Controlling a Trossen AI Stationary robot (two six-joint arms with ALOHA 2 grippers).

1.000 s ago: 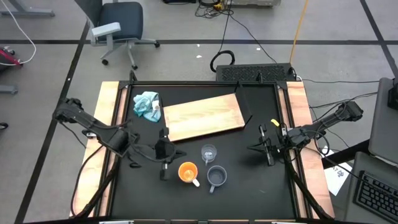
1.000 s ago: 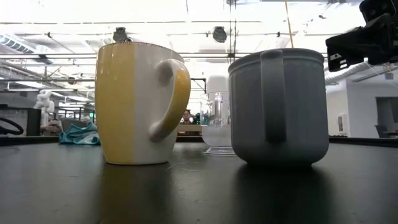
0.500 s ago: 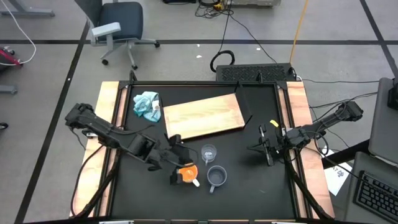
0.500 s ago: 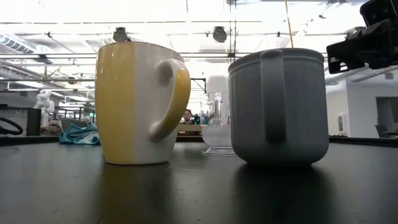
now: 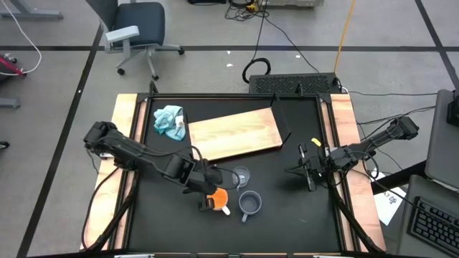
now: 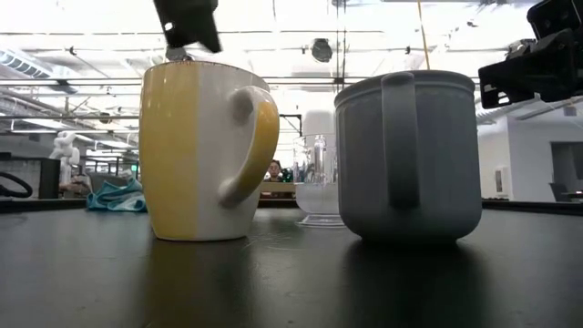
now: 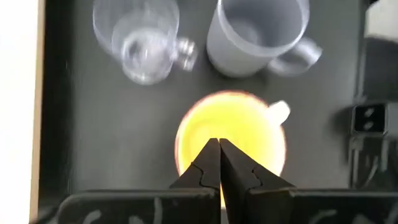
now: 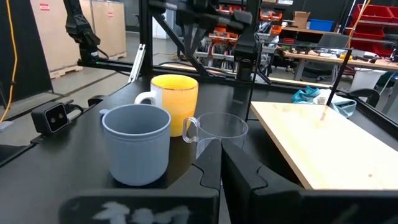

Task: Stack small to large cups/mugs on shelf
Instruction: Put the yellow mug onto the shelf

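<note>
Left tool (image 7: 219, 149), fingers pinched together and empty, has swung in above orange mug (image 5: 217, 196); no cup on shelf (image 5: 233, 134) yet.

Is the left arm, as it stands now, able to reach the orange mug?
Probably yes. The left gripper hangs directly above the orange mug, fingers shut, with nothing between them. The glass cup and grey-blue mug stand apart from it. The fingers must open first.
</note>
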